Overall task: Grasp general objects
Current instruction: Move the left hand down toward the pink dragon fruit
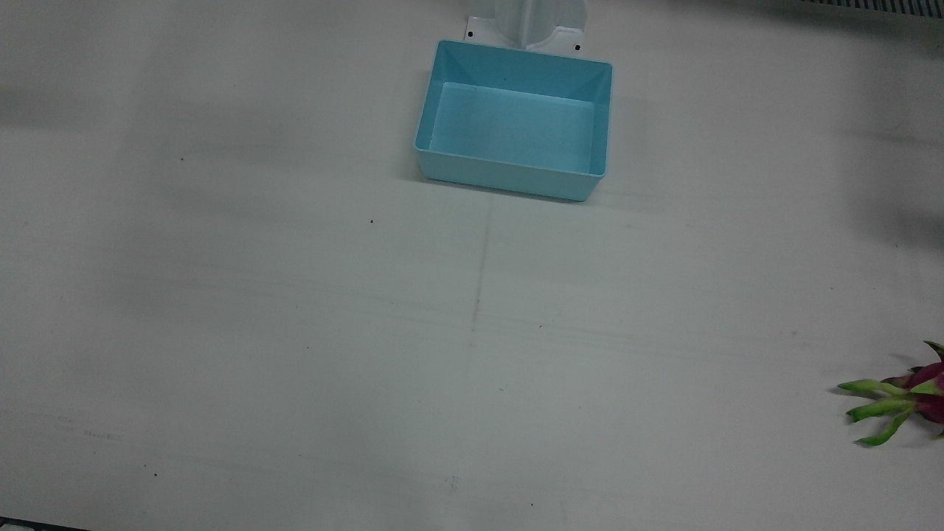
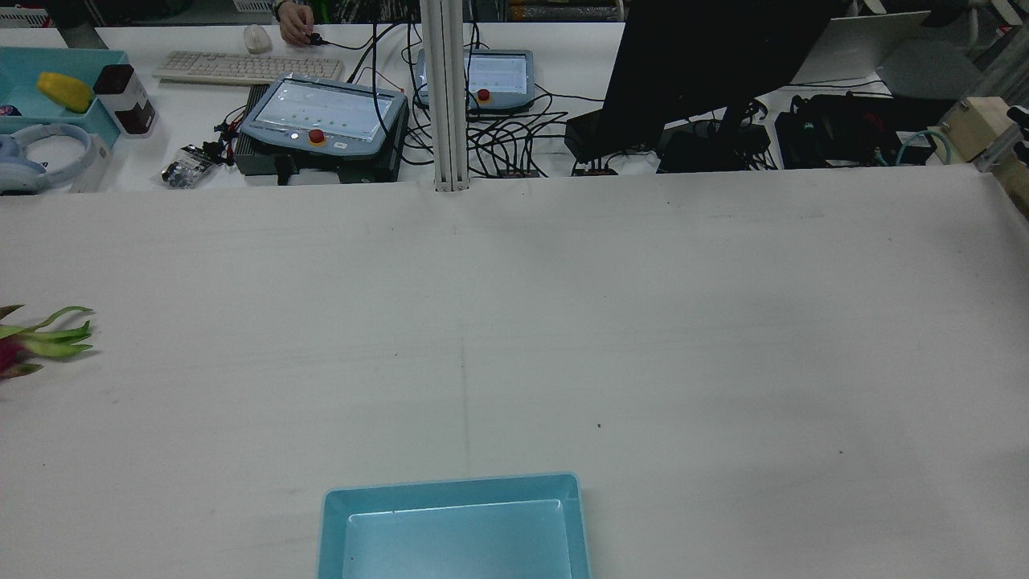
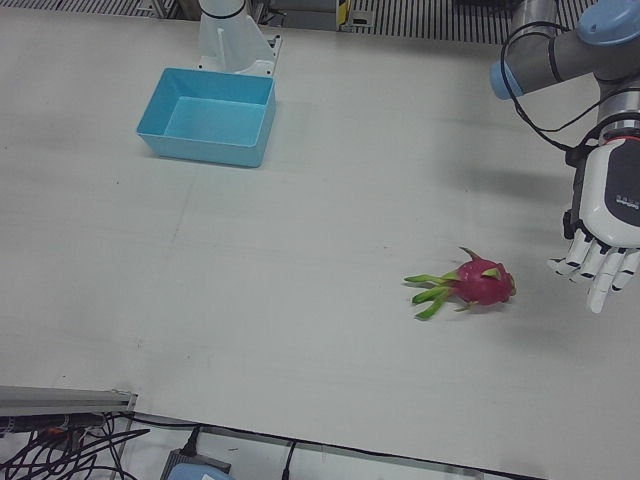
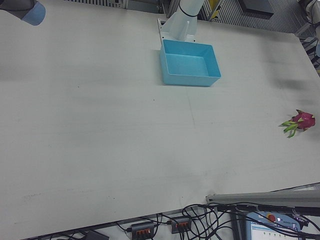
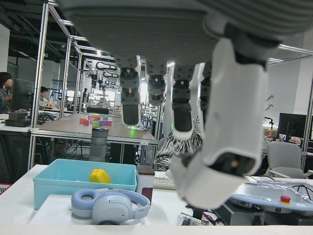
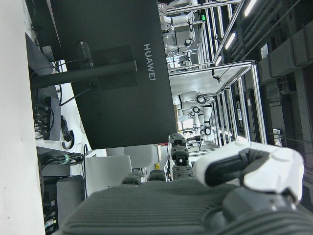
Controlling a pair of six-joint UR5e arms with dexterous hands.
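The left hand (image 3: 600, 245) is hanging above the counter (image 3: 320, 200) with its palm turned down and its fingers (image 3: 598, 272) spread and pointing downward, gripping nothing. In the left hand view its fingers (image 5: 215, 127) are dangling loosely apart in front of the operators' desk. The right hand (image 6: 195, 196) is showing only in its own view, where the fingers (image 6: 178, 159) are stretching out straight and slightly apart, with nothing between them; the fixed cameras are catching just a bit of its arm at the corner of the right-front view.

The dragon fruit (image 3: 482, 283) is lying on the counter just beside and below the left hand, not touching it, its green leafy tips (image 3: 430, 295) pointing away from the hand toward the counter's middle. It is sitting near the counter's edge on the left arm's side, well apart from the blue bin (image 3: 208, 115).

The blue bin is standing open and upright near the pedestal (image 3: 232, 40) between the arms.
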